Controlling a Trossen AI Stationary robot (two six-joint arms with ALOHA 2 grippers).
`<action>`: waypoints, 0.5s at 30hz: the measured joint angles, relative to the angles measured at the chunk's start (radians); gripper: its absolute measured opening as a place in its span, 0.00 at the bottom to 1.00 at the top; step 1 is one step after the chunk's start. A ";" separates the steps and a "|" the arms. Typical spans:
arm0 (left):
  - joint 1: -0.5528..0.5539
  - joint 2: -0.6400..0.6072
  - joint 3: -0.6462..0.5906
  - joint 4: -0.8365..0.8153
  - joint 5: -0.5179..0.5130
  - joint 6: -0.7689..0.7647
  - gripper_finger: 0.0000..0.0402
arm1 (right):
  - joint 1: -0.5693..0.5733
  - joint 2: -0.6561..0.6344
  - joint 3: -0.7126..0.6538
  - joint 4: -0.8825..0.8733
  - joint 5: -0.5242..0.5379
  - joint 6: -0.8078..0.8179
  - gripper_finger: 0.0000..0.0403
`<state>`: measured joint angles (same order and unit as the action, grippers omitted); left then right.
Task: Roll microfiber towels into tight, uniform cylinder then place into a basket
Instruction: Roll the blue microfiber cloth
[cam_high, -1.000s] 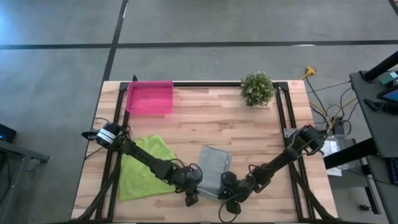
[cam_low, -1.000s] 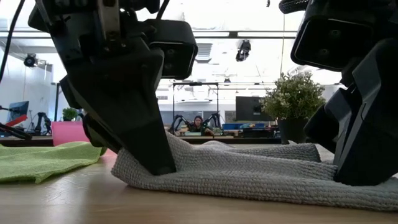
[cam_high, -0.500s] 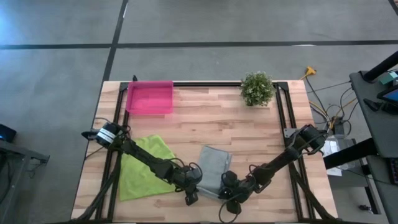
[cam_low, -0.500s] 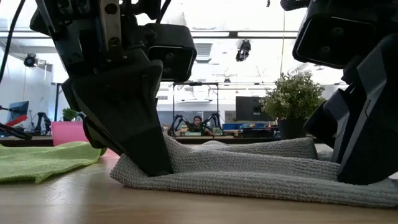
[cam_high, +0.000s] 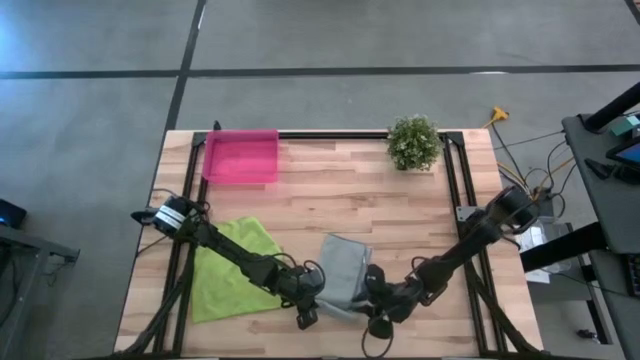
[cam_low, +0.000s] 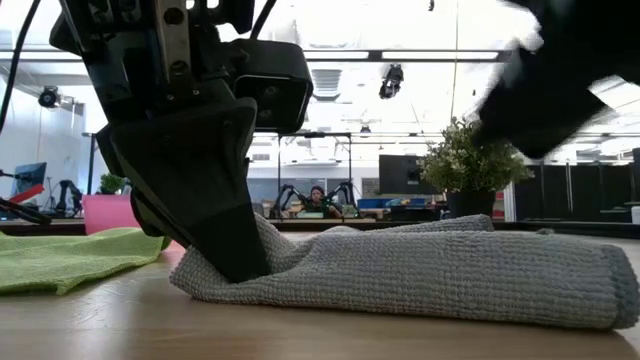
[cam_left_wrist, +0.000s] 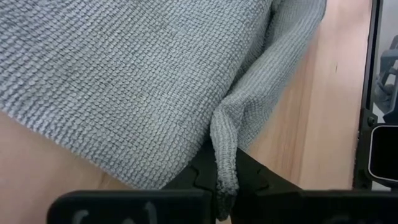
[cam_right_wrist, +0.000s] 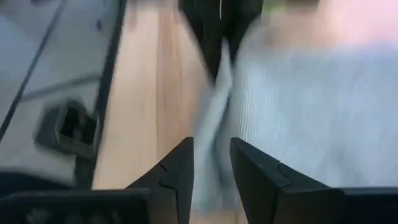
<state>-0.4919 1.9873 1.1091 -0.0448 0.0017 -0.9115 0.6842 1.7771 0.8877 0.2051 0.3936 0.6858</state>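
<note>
The grey towel (cam_high: 345, 266) lies folded on the table near its front edge, and its near edge forms a thick rounded fold (cam_low: 450, 285). My left gripper (cam_high: 310, 293) is shut on the towel's near left end (cam_low: 205, 275). My right gripper (cam_right_wrist: 211, 180) hangs open just above the towel's near right end and touches nothing. It shows only as a dark blur (cam_low: 560, 90) in the low view. The lime green towel (cam_high: 232, 268) lies spread flat to the left, under my left arm. The pink basket (cam_high: 240, 155) stands at the far left. My left gripper pinches a raised fold of the grey towel (cam_left_wrist: 222, 146) between its two fingers, at the near left end. The fingers slant down onto it from the table's left. The pinched ridge stands up between the fingers; the rest of the towel lies on the table.
A small potted plant (cam_high: 413, 142) stands at the far right of the table. Bare wood lies between the basket, the plant and the towels. A black frame rail (cam_high: 452, 190) runs along the right side.
My right gripper has opened, let go of the grey towel's near right end and risen clear above it. That end now lies on the table as a rounded fold. The left end stays pinched in my left gripper, which has kept its place.
</note>
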 joint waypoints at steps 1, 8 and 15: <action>0.000 0.000 0.000 0.001 0.001 0.000 0.00 | -0.001 -0.005 0.003 0.027 0.031 -0.025 0.25; 0.006 0.000 -0.004 0.016 0.007 -0.042 0.00 | -0.036 0.078 0.005 0.222 0.018 -0.145 0.21; 0.007 0.000 -0.004 0.026 0.013 -0.053 0.00 | -0.064 0.194 0.095 0.238 -0.013 -0.171 0.19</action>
<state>-0.4850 1.9869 1.1053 -0.0191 0.0147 -0.9642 0.6204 1.9707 0.9824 0.4429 0.3810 0.5152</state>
